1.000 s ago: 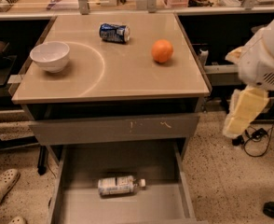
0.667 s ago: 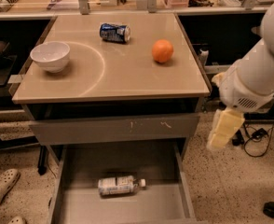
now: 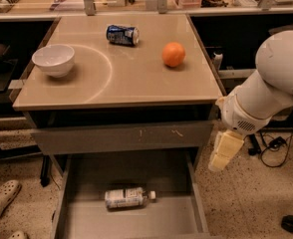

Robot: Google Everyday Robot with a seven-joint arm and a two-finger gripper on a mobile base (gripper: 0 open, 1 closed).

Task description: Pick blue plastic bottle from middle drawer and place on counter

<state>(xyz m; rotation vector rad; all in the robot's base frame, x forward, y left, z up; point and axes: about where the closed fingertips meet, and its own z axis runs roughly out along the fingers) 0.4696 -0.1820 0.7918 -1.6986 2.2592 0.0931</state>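
While the blue plastic bottle is lying on its side on the floor of the open middle drawer, cap pointing right, my gripper is hanging outside the cabinet, below the counter's front right corner, well apart from the bottle; it is open. A white bowl, a soda can and an orange are sitting on the counter.
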